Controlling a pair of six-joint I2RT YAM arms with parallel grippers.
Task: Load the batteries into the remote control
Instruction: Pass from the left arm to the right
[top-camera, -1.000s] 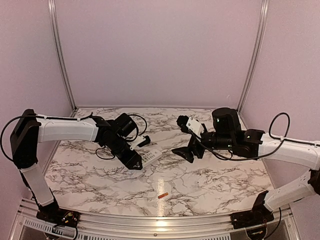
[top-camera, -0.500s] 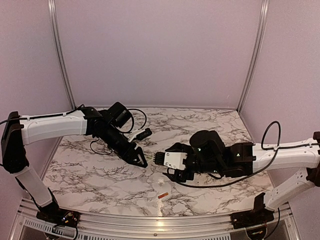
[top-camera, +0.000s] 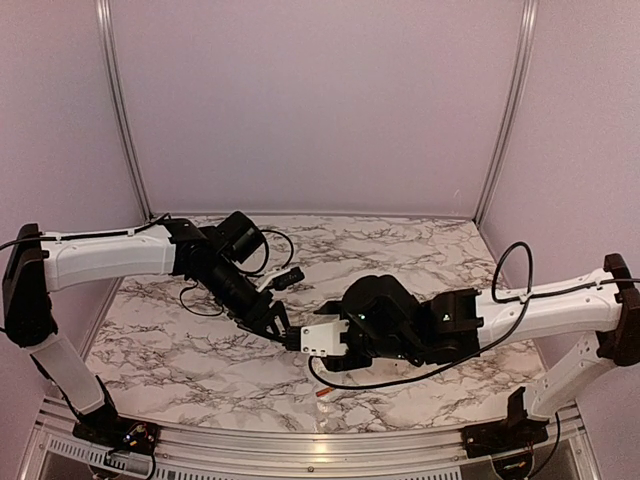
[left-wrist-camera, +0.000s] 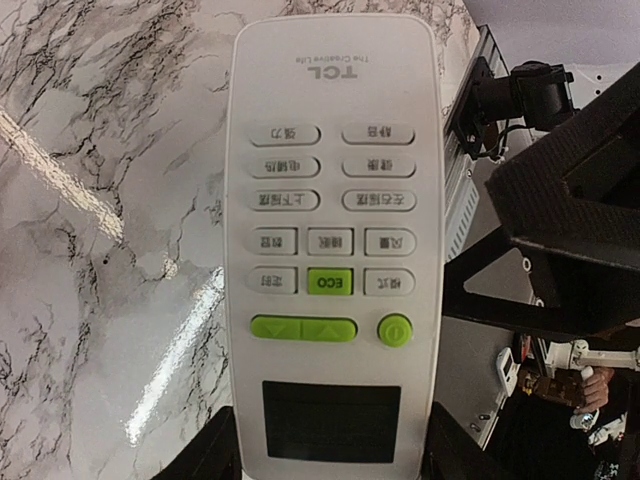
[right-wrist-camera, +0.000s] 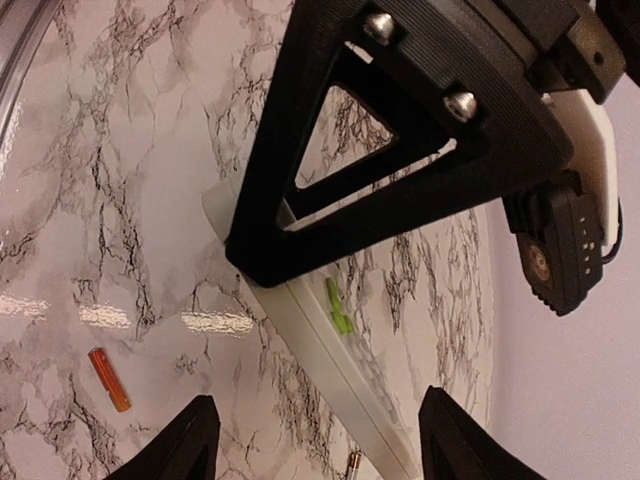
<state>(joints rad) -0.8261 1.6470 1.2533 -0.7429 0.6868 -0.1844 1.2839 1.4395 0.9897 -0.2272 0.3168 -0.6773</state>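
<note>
Early in the task, judging by the layout: no loading done. Clamped across the display end of the remote control with the left gripper, held up off the marble table, button face turned to the left wrist view. No sight of the back, so cannot tell whether the battery cover is on or off.

Set against it from 3 o'clock in the top view: right gripper, jaws apart, one finger on each side of the remote's free end. No contact visible, so reads as wide and gripping nothing.

Lying loose on the table: orange battery, at 8 o'clock from the remote in the right wrist view and well apart from it. Same battery at 6 o'clock from the two grippers in the top view, near the front edge.

Also at 6 o'clock in the right wrist view, just beside the remote's edge: thin gold-tipped cylinder. Probably the second battery, too small to be sure.

Left to do, as a guess: share or flip the remote between the two grippers and expose the compartment. Then fetch each battery off the table, seat both and close up. So nearly everything beyond lifting the remote.
</note>
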